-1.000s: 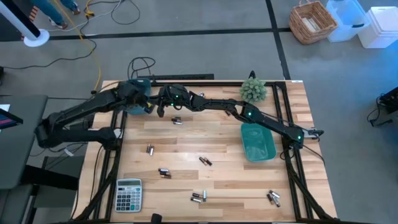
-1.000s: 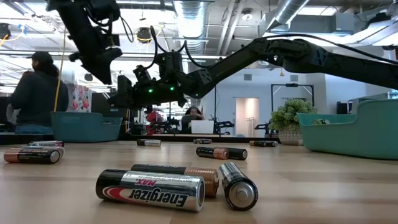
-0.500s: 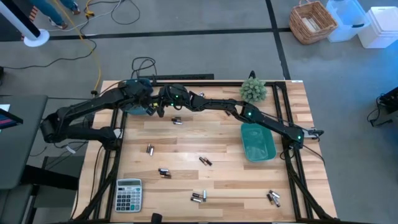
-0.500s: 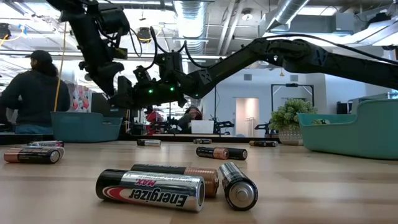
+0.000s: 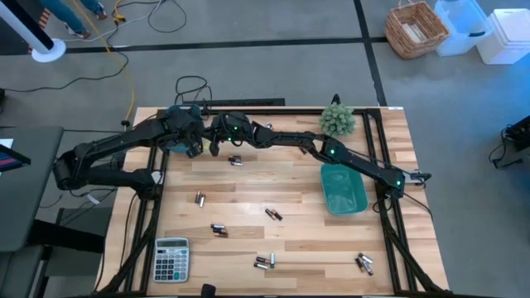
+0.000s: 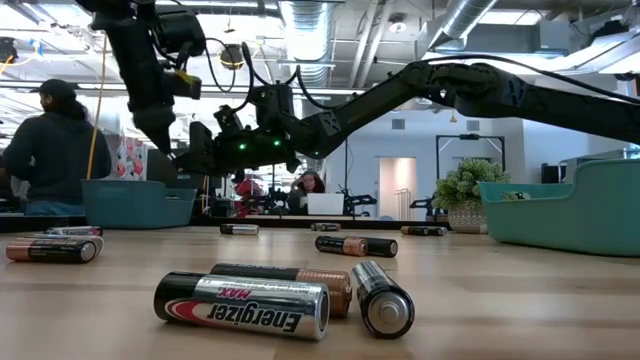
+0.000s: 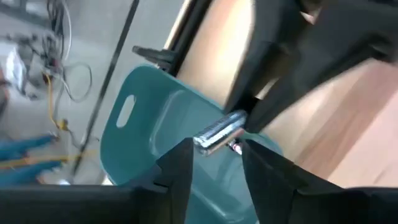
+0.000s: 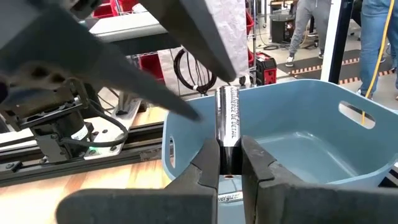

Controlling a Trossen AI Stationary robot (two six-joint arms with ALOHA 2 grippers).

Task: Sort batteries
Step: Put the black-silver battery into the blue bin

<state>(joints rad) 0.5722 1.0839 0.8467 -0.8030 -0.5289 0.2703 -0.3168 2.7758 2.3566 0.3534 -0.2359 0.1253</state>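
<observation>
One battery (image 8: 227, 127) stood upright, pinched in the right gripper (image 8: 230, 163) beside the blue bin (image 8: 298, 149) at the table's far left corner. Beside it, the left gripper (image 7: 214, 163) hovered, jaws parted around that battery. Loose batteries (image 5: 217, 229) lay across the table (image 5: 290, 186); whether the green bin (image 5: 343, 189) held anything, I could not tell.

Silver battery (image 8: 227, 118), blue bin (image 8: 311, 155)

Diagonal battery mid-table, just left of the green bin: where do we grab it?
Take the battery at mid-length, coming straight down from above, with the fingers turned across its diagonal long axis. It lies flat on the table right against a second battery, so only one long side looks free; the round ends would probably slip.
</observation>
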